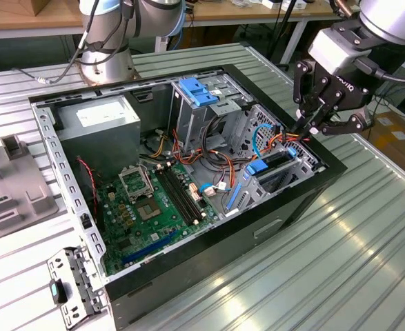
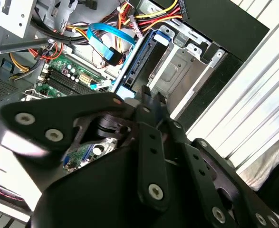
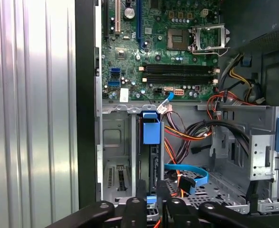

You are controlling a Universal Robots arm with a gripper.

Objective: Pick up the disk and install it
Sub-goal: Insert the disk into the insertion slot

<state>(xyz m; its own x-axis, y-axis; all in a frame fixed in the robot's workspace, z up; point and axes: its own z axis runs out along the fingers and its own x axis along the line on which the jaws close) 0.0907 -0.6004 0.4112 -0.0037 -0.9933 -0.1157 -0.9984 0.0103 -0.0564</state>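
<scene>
Nearest us, the claw (image 3: 151, 191) is closing above the blue-edged disk (image 3: 151, 132); we see it standing on edge inside the metal bay (image 3: 115, 142) of the open computer case (image 3: 84, 95).

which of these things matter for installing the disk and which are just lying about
Job: flat metal disk with blue plastic carrier edges, standing on edge; black gripper over it.
Lying about: grey power-supply box, green motherboard, blue plastic bracket.
</scene>
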